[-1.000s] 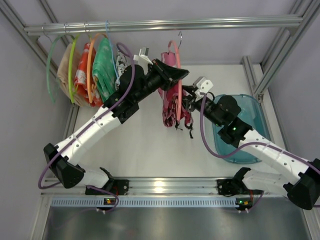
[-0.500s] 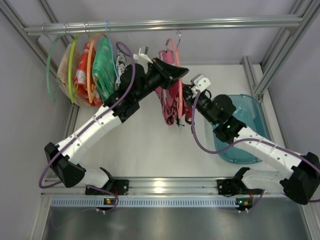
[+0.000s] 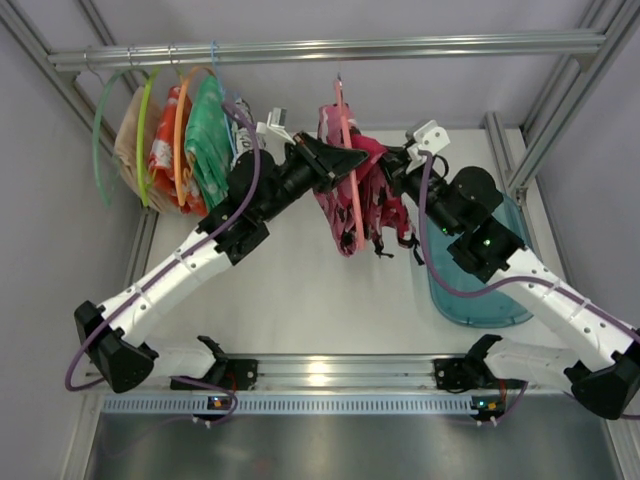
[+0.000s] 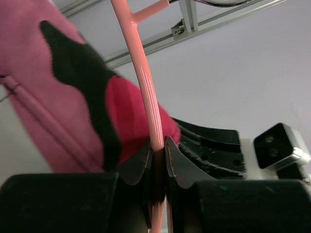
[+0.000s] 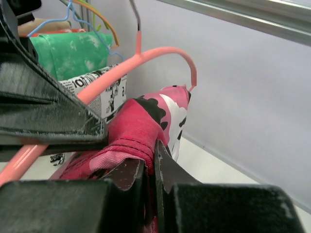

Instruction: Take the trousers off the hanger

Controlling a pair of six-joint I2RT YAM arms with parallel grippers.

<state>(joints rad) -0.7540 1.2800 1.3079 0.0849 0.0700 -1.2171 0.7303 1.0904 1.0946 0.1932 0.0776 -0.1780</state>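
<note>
The thin salmon-pink plastic hanger (image 3: 355, 215) is pinched in the left gripper (image 3: 358, 158), and the small pink camouflage-patched cloth trousers (image 3: 378, 195), clamped in the right gripper (image 3: 396, 172), are now pulled farther right, still draped between both claws.

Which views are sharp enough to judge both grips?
Left wrist: the hanger is sharp with a glare streak, the left gripper dark. Right wrist: the trousers are crisp at the right gripper. Top external: evenly lit.

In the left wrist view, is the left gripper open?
No, the left gripper is shut on the thin bar of the hanger, with a finger pressed against it from each side.
</note>
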